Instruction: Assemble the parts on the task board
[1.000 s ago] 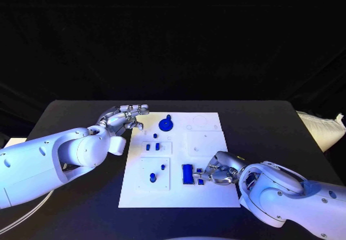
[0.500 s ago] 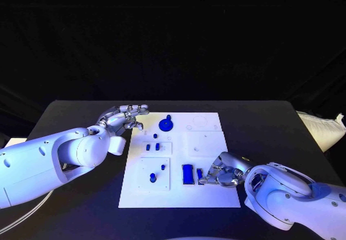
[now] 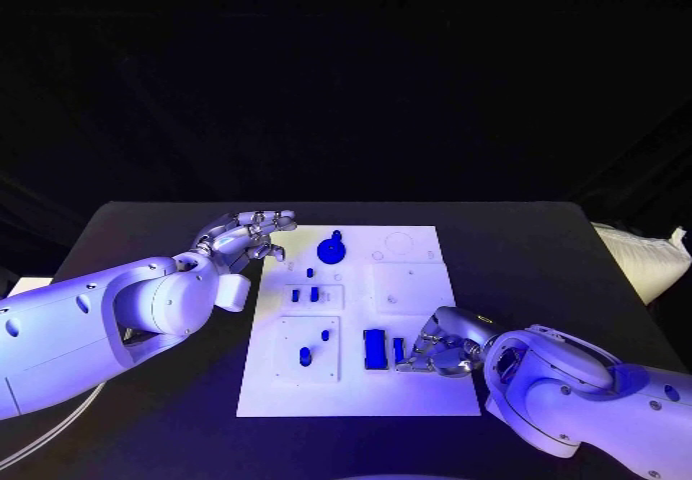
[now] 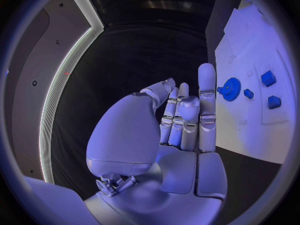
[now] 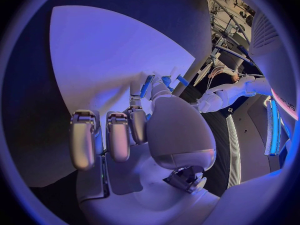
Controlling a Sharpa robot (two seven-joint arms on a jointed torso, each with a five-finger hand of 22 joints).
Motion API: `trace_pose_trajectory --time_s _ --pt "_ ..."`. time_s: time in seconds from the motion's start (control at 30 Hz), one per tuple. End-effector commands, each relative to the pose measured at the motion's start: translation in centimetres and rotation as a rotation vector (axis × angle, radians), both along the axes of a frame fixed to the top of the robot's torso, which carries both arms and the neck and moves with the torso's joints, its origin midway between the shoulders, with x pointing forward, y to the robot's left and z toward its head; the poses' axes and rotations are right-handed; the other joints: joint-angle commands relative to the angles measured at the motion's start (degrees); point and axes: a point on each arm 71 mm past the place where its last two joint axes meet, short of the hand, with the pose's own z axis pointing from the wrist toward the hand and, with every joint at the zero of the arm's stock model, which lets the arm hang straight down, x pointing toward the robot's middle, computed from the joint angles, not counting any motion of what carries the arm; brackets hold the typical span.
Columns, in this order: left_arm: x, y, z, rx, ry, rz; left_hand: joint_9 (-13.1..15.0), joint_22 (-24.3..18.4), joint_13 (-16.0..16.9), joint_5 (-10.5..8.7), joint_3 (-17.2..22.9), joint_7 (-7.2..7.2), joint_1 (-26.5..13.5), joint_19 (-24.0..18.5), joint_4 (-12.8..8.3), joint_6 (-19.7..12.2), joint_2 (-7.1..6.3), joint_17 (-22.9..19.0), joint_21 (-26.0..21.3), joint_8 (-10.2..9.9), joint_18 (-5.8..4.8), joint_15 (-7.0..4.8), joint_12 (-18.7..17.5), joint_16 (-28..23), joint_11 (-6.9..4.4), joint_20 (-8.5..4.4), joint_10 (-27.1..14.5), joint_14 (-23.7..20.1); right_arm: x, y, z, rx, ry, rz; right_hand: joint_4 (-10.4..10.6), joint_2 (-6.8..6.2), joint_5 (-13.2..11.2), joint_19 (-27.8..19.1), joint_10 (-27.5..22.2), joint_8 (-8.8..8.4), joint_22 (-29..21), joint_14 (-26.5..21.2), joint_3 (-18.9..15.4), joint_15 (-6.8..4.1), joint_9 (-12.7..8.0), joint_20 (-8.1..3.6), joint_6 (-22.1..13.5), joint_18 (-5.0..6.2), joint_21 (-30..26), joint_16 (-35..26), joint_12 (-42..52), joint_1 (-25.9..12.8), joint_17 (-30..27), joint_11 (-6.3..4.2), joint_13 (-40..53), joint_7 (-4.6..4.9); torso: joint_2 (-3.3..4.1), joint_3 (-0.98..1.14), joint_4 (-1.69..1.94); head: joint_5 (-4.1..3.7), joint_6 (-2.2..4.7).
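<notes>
The white task board [image 3: 433,395] lies mid-table. A long blue block [image 3: 375,347] stands near its front. Right beside the block is a slim blue piece [image 3: 398,350], and my right hand's fingertips are at the near end of it. The right wrist view shows that hand [image 5: 144,135] over the board [image 5: 106,50], with blue pieces [image 5: 148,85] at its fingertips. My left hand [image 3: 245,235] hovers off the board's far left corner, fingers loosely bent and holding nothing [image 4: 178,130]. A blue gear [image 3: 332,247] [image 4: 230,89] sits at the far end. Small blue parts [image 3: 304,294] [image 4: 269,78] lie in recesses left of centre.
A white bag [image 3: 642,260] rests off the table's right edge. A pale cable [image 3: 43,440] runs below my left arm. The black table [image 3: 534,240] shows to the right of the board and behind it.
My right hand has drawn back slightly, so the slim blue piece now shows at full length beside the long block. The left arm has not moved.
</notes>
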Motion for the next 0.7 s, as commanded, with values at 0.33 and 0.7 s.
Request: trace_pose_trajectory --time_s 0.33,0.7 --pt "0.0 -0.1 0.1 -0.007 -0.009 -0.016 0.0 -0.1 -0.1 0.12 0.0 0.07 -0.2 -0.2 -0.4 -0.3 0.13 -0.1 -0.3 0.3 0.58 0.17 0.5 0.0 -0.02 0.19 -0.5 -0.3 -0.1 0.2 -0.3 0.009 -0.01 0.022 0.3 0.28 0.4 3.7 3.6 -0.08 9.8 5.4 -1.3 -0.25 0.1 -0.36 -0.5 -1.11 0.0 0.1 -0.2 -0.3 11.4 -0.02 8.1 0.2 -0.05 0.03 -0.1 0.36 -0.21" --pt "-0.1 -0.1 -0.7 -0.005 0.004 -0.011 0.0 -0.1 -0.1 0.09 -0.1 0.08 -0.3 -0.3 -0.4 -0.3 0.07 -0.5 -0.3 0.3 0.58 0.2 0.6 -0.2 0.01 0.2 -0.6 -0.5 0.8 -1.1 1.4 0.264 -0.013 0.032 1.6 -0.31 0.6 2.3 1.9 -3.05 7.0 4.8 -4.7 0.9 -0.8 0.5 -5.4 -0.38 -2.6 -1.5 -5.3 -0.4 8.8 1.52 6.0 2.04 -1.0 -0.05 -0.11 0.3 -0.04"
